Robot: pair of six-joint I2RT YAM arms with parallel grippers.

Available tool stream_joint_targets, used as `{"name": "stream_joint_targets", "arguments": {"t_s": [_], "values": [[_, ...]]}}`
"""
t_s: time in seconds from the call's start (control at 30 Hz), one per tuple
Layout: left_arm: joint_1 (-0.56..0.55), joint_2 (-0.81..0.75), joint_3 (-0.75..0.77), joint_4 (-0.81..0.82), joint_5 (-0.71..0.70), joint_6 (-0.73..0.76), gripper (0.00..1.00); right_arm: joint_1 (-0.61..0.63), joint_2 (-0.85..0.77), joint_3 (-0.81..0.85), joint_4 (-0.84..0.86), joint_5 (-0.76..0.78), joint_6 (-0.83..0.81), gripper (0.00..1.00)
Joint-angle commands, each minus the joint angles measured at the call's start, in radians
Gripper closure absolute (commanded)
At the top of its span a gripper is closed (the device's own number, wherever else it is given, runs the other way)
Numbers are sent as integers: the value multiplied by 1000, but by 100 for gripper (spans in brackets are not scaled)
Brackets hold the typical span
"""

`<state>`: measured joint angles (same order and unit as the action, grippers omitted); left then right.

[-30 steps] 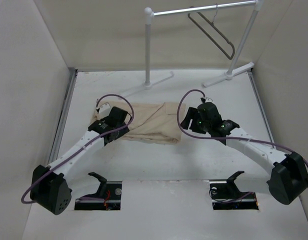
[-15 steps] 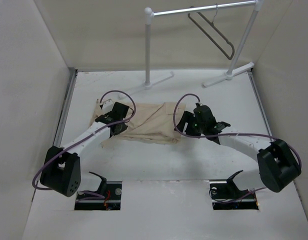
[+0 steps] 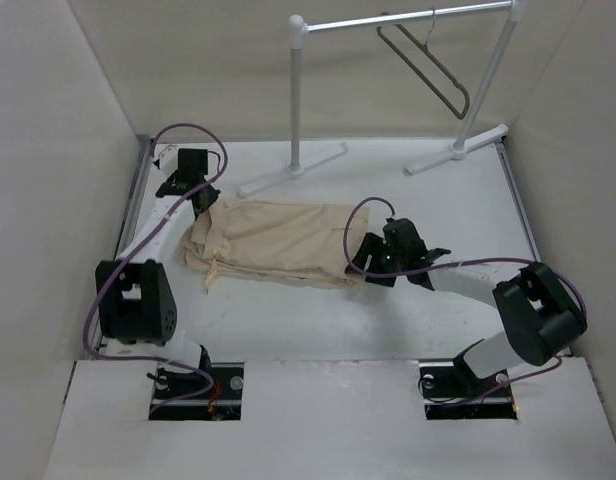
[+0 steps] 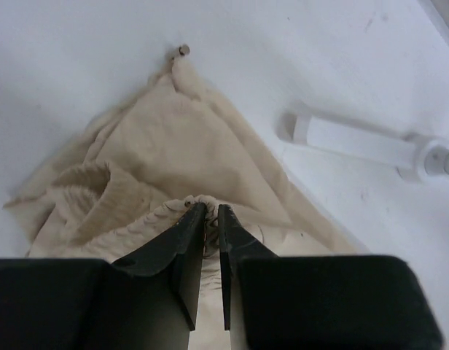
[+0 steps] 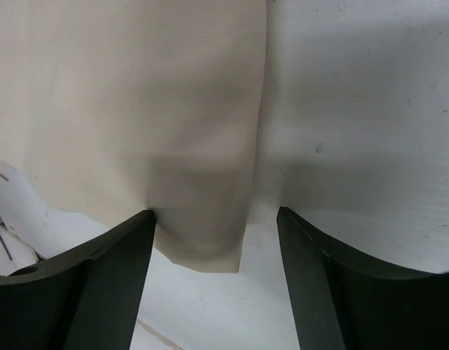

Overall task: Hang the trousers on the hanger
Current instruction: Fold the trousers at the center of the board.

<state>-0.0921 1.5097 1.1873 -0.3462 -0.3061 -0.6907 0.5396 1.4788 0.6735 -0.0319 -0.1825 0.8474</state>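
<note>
The top camera looks down from behind my bases over the bench (image 3: 388,320). Close wrist cameras look past my left end effector (image 4: 211,209) at the trousers' (image 4: 173,146) gathered end, and past my right end effector (image 5: 215,213) at their edge. All three views share the trousers.

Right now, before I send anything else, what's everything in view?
trousers: one, beige, lying mid-table
hanger: one, dark grey-brown, hanging on the rail, far right
rail: one, white, standing at the table's far edge
table: one, white, beneath everything
cables: two, purple, looping off the arms
arms: two, white with black joints, flanking the trousers
left pincer: one, black, shut on a fold at the trousers' left end
right pincer: one, black, open over the trousers' right end
</note>
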Motion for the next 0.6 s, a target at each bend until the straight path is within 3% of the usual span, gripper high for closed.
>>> {"name": "stream_joint_targets", "arguments": {"t_s": [0.0, 0.13, 0.23, 0.3, 0.37, 0.57], "values": [[54, 145, 99, 26, 39, 51, 88, 0, 5, 1, 64, -28, 9, 25], [97, 308, 214, 13, 50, 51, 84, 0, 8, 3, 61, -26, 7, 22], [105, 351, 255, 23, 71, 54, 56, 0, 5, 6, 58, -26, 4, 20], [114, 314, 239, 29, 61, 57, 41, 0, -9, 6, 55, -26, -1, 19], [133, 246, 201, 32, 56, 57, 33, 0, -34, -2, 52, -21, -1, 17], [150, -41, -41, 67, 41, 51, 30, -33, -58, -25, 75, -35, -7, 9]]}}
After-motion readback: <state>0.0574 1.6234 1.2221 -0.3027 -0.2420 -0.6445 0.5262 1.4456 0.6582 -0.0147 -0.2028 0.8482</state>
